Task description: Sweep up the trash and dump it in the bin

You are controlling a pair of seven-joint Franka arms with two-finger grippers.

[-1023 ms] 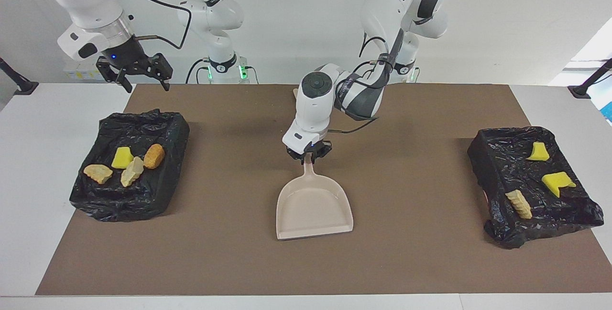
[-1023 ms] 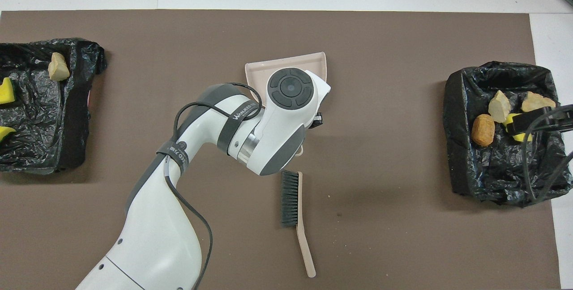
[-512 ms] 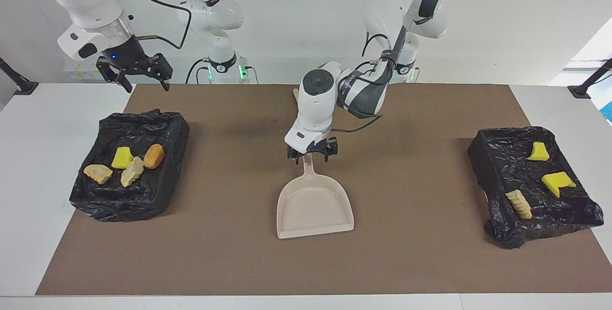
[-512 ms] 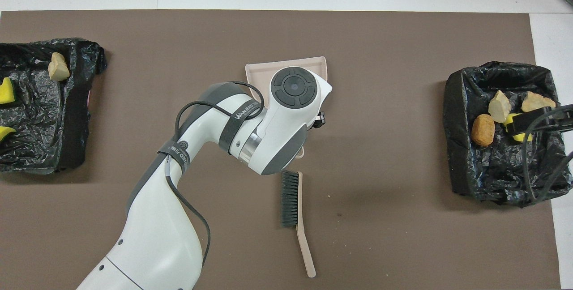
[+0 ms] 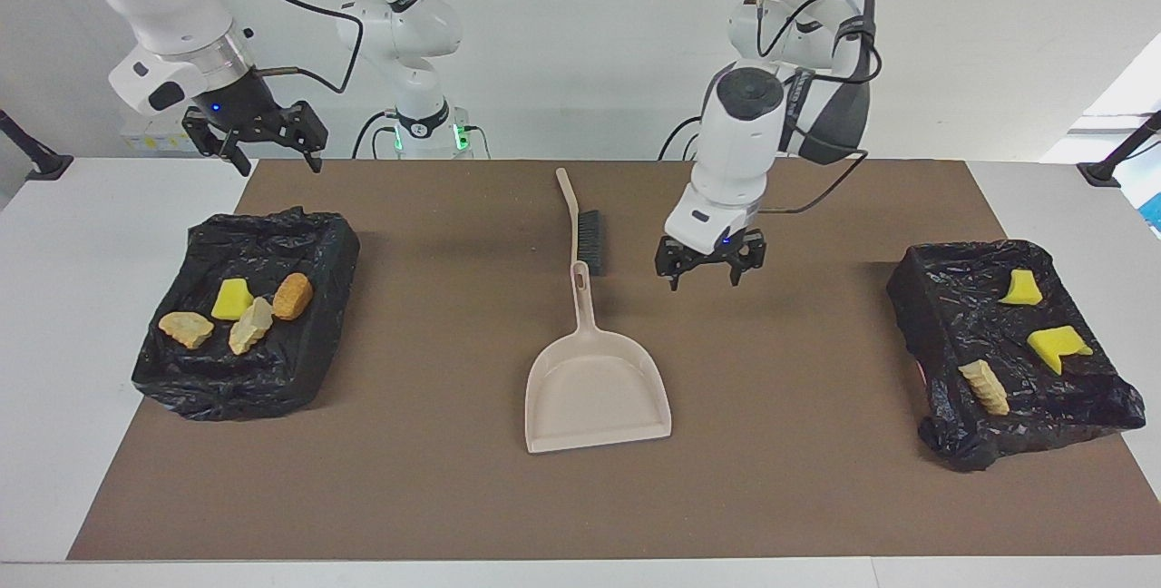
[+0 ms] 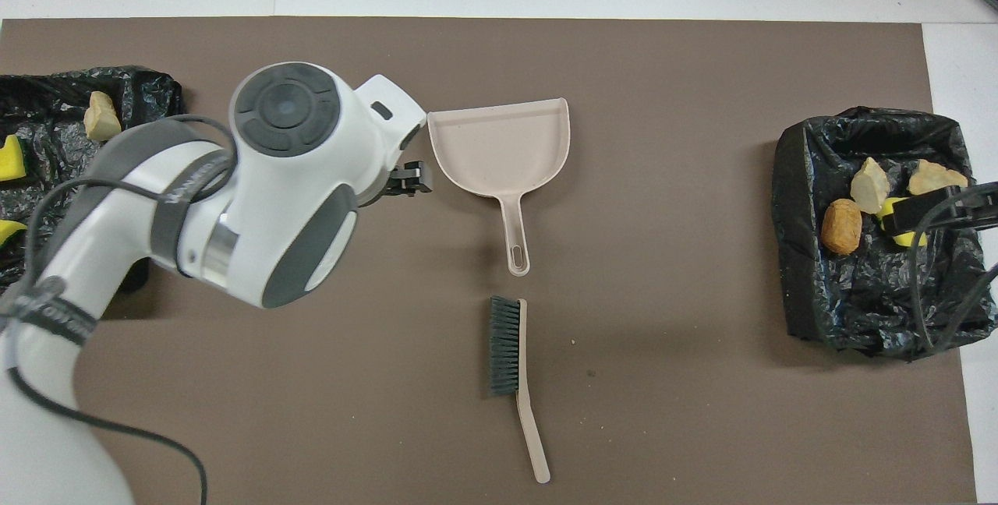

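Note:
The trash lies in two bins lined with black bags. The bin [image 5: 272, 239] at the right arm's end holds several pieces: a yellow sponge piece [image 5: 232, 298], beige lumps [image 5: 186, 328] and an orange-brown lump [image 5: 293, 295]. The bin [image 5: 943, 275] at the left arm's end holds two yellow pieces [image 5: 1057, 346] and a beige lump [image 5: 985, 386]. My left gripper [image 5: 710, 269] hangs open and empty over the mat, beside the dustpan's handle toward the left arm's end. My right gripper [image 5: 257, 139] waits open and raised over the table by its bin.
The beige dustpan [image 5: 594, 384] lies flat at mid-mat, its handle pointing toward the robots. The black-bristled brush [image 5: 588, 239] lies just nearer to the robots than the handle's tip. A brown mat [image 5: 816, 479] covers the white table.
My left gripper opened, let go of the dustpan's handle, rose and swung toward the left arm's end. The dustpan stayed on the mat. The right arm has not moved.

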